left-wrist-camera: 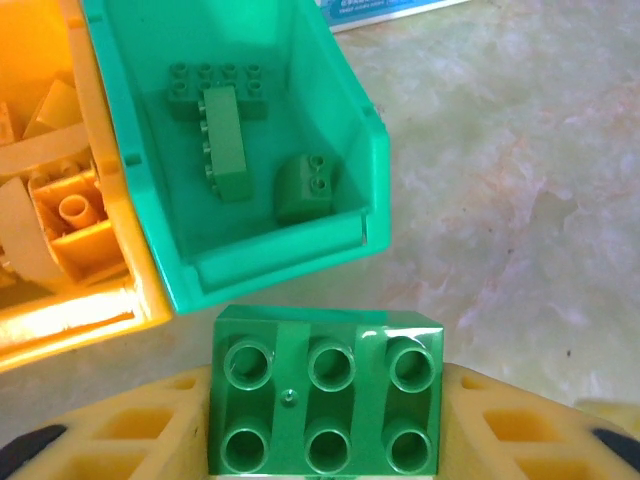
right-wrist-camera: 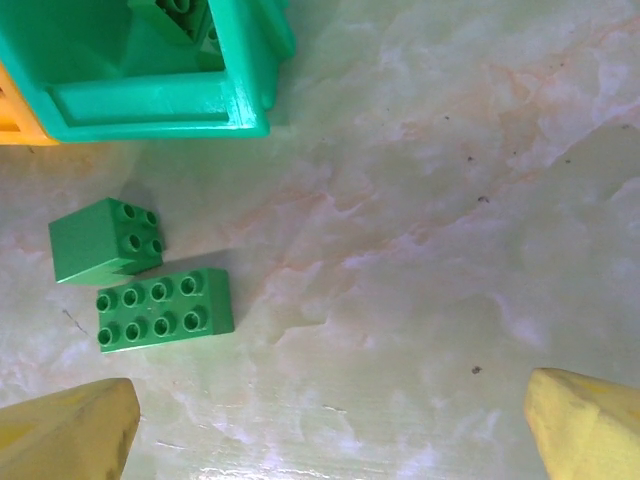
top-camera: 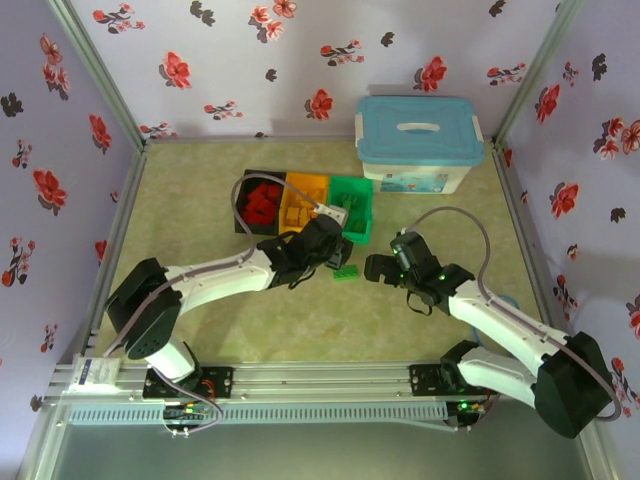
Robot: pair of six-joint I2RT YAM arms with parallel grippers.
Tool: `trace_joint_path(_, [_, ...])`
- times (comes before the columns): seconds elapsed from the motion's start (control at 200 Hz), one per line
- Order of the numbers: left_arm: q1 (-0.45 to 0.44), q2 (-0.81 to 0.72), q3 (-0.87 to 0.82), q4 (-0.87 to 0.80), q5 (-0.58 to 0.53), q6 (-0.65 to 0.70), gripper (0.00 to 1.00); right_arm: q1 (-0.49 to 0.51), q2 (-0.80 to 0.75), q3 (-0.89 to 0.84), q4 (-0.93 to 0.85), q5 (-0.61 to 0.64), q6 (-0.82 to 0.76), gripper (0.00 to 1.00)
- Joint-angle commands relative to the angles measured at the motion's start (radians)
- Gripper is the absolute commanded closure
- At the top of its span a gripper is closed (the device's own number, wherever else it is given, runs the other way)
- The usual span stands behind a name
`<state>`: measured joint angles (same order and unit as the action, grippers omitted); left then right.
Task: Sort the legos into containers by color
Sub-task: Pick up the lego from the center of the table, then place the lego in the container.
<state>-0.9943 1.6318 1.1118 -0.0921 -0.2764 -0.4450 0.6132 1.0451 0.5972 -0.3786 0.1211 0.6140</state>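
My left gripper (left-wrist-camera: 325,425) is shut on a green six-stud lego (left-wrist-camera: 325,345), held just short of the near wall of the green container (left-wrist-camera: 372,150). Several green legos (left-wrist-camera: 225,140) lie inside that container. In the top view the left gripper (top-camera: 333,243) is at the front of the green container (top-camera: 365,190). The orange container (top-camera: 303,200) holds yellow-orange legos and the black container (top-camera: 243,207) holds red ones. Two green legos (right-wrist-camera: 165,308) (right-wrist-camera: 105,240) lie on the table near the green container's corner (right-wrist-camera: 150,100). My right gripper (right-wrist-camera: 325,430) hangs open over bare table to their right.
A large white tub with a light-blue lid (top-camera: 418,143) stands at the back right. Floral walls close in the table on three sides. The two loose green legos (top-camera: 346,272) lie between the two grippers, close to the right gripper (top-camera: 376,267).
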Motion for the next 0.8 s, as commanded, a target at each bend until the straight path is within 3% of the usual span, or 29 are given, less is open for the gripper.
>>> trace_joint_path(0.0, [0.037, 0.057, 0.079, -0.021, 0.043, 0.031, 0.55, -0.006, -0.026, -0.017, 0.003, 0.026, 0.018, 0.01])
trace_joint_path(0.645, [0.181, 0.369, 0.456, -0.191, 0.183, 0.070, 0.53, -0.018, -0.054, -0.018, -0.017, 0.043, 0.000, 0.01])
trace_joint_path(0.69, [0.185, 0.389, 0.491, -0.215, 0.182, 0.077, 0.49, -0.018, -0.056, -0.017, -0.019, 0.041, 0.000, 0.01])
trace_joint_path(0.795, [0.188, 0.419, 0.558, -0.284, 0.180, 0.077, 0.29, -0.018, -0.064, -0.014, -0.027, 0.035, 0.002, 0.01])
